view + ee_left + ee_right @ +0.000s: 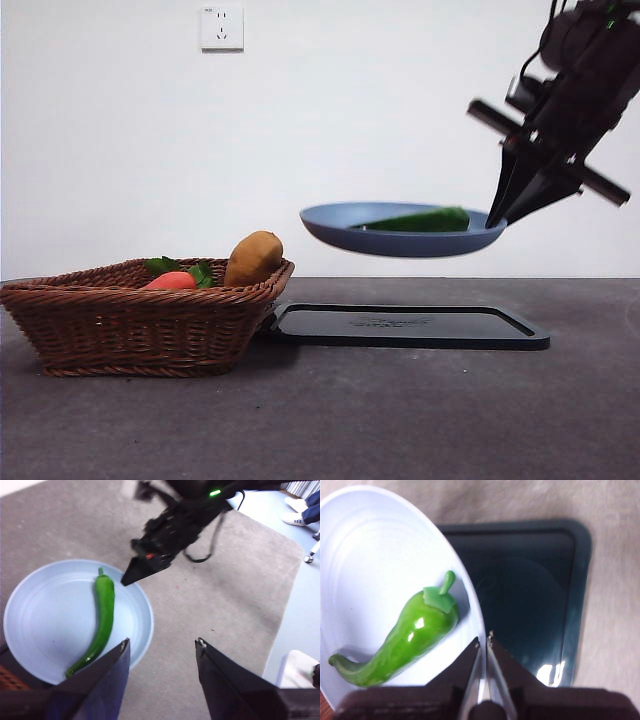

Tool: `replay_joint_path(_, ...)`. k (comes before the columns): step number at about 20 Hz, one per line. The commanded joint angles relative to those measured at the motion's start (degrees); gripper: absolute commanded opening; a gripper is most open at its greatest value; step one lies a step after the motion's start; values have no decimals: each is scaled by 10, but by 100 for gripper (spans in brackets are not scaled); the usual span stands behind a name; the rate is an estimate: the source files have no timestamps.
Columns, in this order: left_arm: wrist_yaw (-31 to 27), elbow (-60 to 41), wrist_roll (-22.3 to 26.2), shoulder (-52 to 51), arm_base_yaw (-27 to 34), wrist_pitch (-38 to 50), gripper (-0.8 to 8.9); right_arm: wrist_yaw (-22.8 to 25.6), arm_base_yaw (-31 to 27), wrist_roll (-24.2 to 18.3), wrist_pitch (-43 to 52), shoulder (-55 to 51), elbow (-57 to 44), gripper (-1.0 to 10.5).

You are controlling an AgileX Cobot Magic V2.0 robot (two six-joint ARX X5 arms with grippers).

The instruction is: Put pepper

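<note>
One pepper (420, 221) on one blue plate (340, 232) — right gripper (483, 641) pinching its rim.

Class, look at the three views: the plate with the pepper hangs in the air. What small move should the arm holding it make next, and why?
Probably lower the plate straight down onto the black tray. The right gripper is shut on the plate's rim and holds it above the tray, with the pepper already lying in it. The left gripper is open and holds nothing, so it need not act.
</note>
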Motion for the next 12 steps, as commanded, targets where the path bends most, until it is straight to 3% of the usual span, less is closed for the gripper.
replay_joint_path(1,-4,10,7,5,-2,-4,236,-1,-5,1,10,47,22,2)
replay_joint_path(12,-5,10,7,5,-2,-15,236,-2,-31,-10,49,135,22,2)
